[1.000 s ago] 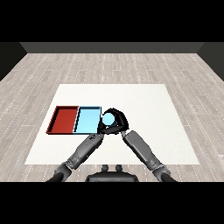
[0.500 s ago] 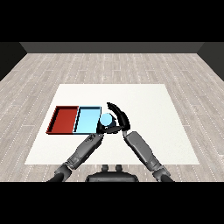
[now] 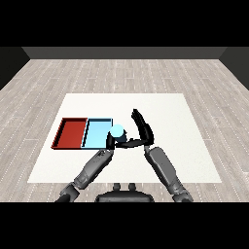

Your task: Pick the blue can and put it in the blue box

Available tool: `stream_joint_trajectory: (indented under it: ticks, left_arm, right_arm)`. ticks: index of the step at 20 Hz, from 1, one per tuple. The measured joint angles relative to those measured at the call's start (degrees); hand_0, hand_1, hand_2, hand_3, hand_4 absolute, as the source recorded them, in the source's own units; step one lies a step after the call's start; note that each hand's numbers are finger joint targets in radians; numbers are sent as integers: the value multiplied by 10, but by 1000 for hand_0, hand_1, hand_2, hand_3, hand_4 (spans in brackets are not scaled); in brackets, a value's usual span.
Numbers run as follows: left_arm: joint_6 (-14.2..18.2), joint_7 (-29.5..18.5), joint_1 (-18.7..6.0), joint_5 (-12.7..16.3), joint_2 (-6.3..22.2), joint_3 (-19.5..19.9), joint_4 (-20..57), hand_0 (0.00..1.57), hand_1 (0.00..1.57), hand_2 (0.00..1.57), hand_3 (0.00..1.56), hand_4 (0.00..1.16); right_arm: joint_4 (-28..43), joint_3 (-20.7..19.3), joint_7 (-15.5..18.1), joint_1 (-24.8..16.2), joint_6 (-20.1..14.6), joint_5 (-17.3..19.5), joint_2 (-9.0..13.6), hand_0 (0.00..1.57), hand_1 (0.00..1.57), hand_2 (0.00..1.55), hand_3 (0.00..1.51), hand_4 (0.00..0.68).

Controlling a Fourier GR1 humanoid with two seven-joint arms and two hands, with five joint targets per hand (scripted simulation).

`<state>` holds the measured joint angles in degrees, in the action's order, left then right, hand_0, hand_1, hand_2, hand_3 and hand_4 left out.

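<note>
- Far left on the white bench [image 3: 160,104], we see the red tray [image 3: 72,133]. It lies flat and plays no part in this task.
- Touching its right side is the light blue tray [image 3: 96,133], the place the can has to end up. Both trays sit side by side near the bench's left edge.
- Just right of the blue tray's right rim is the blue can [image 3: 117,130], a pale round shape. It lies at or just past that rim; we cannot tell whether it hangs over the tray or is already inside it.
- Under and around the can is our left hand [image 3: 112,142], coming up from the lower left. Its fingers look curled round the can's near side, pinching it. We judge it carries the can toward the tray.
- Right of the can is our right hand [image 3: 142,127], coming up from the lower right. Its fingers are spread and straight, pointing away from us, holding nothing. A dark part of it reaches left toward the can.
- We judge the task close to done: the can needs setting down inside the blue tray, then letting go.
</note>
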<state>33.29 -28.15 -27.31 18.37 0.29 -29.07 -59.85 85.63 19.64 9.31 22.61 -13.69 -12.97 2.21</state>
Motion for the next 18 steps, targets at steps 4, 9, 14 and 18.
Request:
stream_joint_trajectory:
  ticks: [4,9,14,18]
  left_arm:
    - [1,20,2,-21,24,19,-9,1571,1571,1571,1470,1131]
    - [1,30,-26,-30,57,67,29,1571,1571,1565,1486,1138]
    - [-5,73,-63,-32,112,116,88,1557,1557,1540,1467,1103]
    - [-22,93,-80,-41,144,138,162,1571,1571,1558,1484,1075]
  right_arm:
    - [44,-26,8,-37,41,-22,28,0,0,0,0,0]
    - [126,-61,13,-93,52,-37,59,0,0,0,0,0]
    - [160,-95,22,-132,53,-45,75,0,0,0,0,0]
    - [151,-119,34,-146,69,-63,78,0,0,0,0,0]
